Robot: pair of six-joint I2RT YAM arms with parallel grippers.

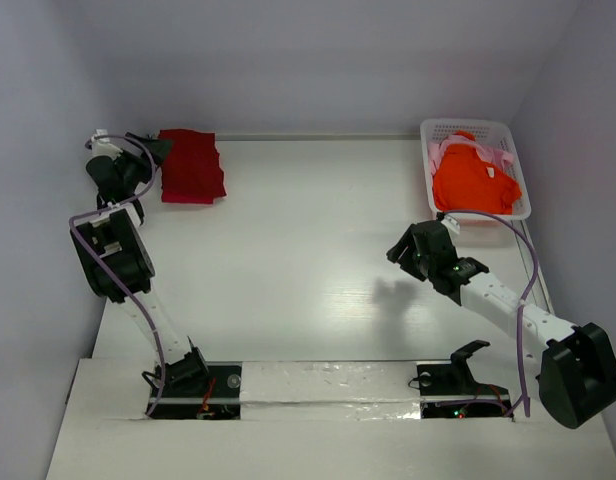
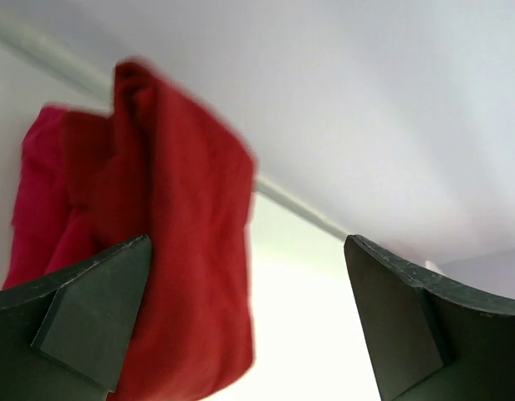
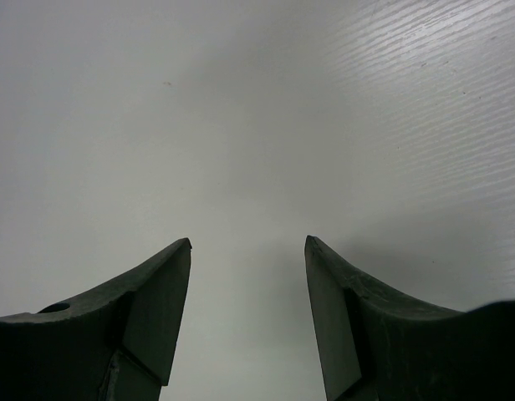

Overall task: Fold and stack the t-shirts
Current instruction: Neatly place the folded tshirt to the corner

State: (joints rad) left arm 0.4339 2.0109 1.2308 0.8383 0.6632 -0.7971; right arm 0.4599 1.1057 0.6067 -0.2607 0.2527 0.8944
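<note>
1. The white counter (image 1: 308,250) fills the top view, with both arms reaching out over it.
2. A white lattice basket (image 1: 468,124) sits at the far right corner of the counter.
3. The dark red t-shirt (image 1: 191,160) lies folded at the far left corner, well apart from the basket.
4. The crimson-pink t-shirt (image 2: 40,192) lies under the dark red one, showing along its edge.
5. The bright orange t-shirt (image 1: 473,180) is heaped in the basket.
6. The pale pink t-shirt (image 1: 443,150) is bunched beside the orange one against the basket's far left wall.
7. The left fingers (image 2: 82,309) are spread wide and grip nothing. They sit just at the left edge of the folded pile. In the wrist view one finger overlaps the red cloth, and whether it touches cannot be told. The other finger is clear of the cloth, over bare counter.
8. The right fingers (image 3: 157,301) are partly spread with nothing between them. They hover over bare counter, short of the basket's near edge and far from the folded pile.
</note>
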